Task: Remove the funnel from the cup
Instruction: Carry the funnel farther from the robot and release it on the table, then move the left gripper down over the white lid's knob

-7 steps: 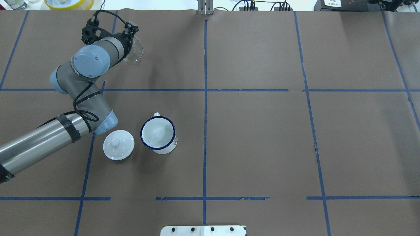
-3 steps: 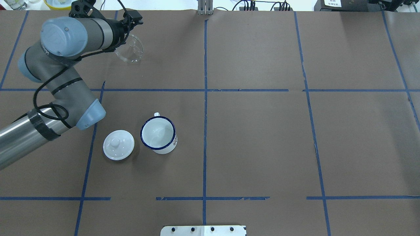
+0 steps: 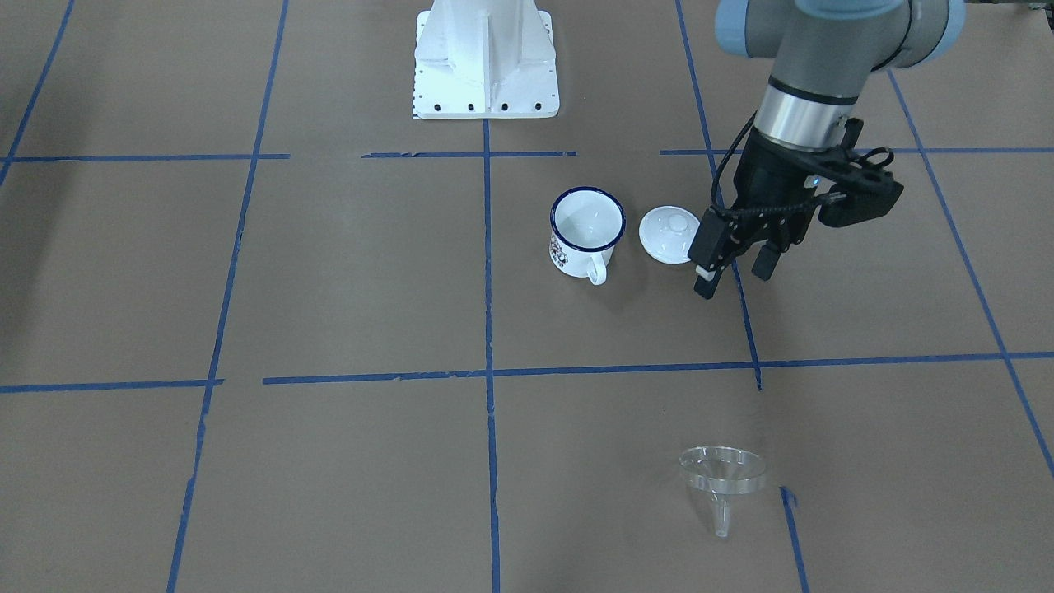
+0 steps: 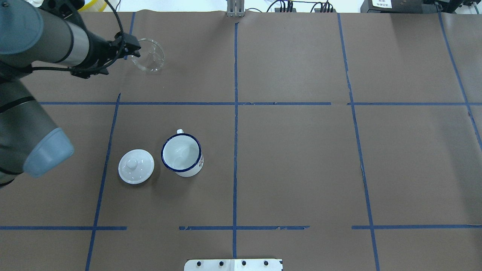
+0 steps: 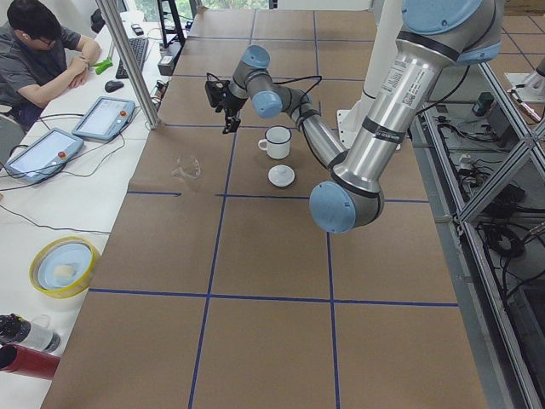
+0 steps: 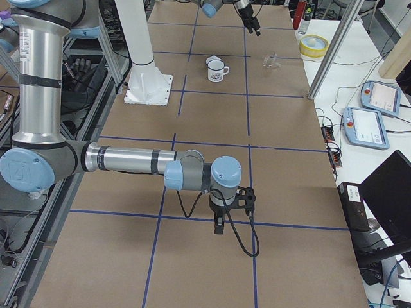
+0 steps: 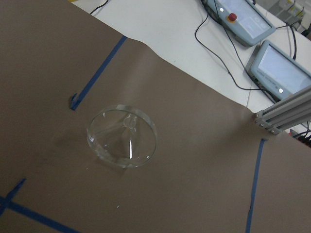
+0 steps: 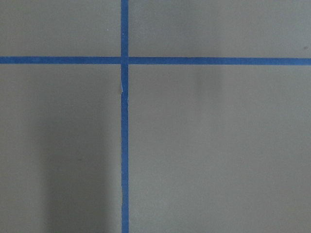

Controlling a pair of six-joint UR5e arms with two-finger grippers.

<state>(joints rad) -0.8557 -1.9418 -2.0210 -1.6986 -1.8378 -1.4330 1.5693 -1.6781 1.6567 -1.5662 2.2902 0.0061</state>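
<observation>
In the front-facing view, the cup (image 3: 586,224) stood upright at centre frame with nothing in it. The white lid (image 3: 669,233) lay just beside it, to its right. The funnel (image 3: 722,476) lay on the brown paper (image 3: 329,272) at lower right, well apart from the cup, tilted with its spout toward the bottom edge. My left gripper (image 3: 733,278) hung at centre right, clear of the funnel, jaws spread wide and holding nothing. My right gripper (image 6: 218,226) showed only in the right side view, at lower centre, and it was open and empty.

I judged the removal complete. Two hazards applied:
- The funnel rested on its round cone, so a jolt to the paper could roll it.
- A low return path for my left arm could strike the lid or tip the cup.
</observation>
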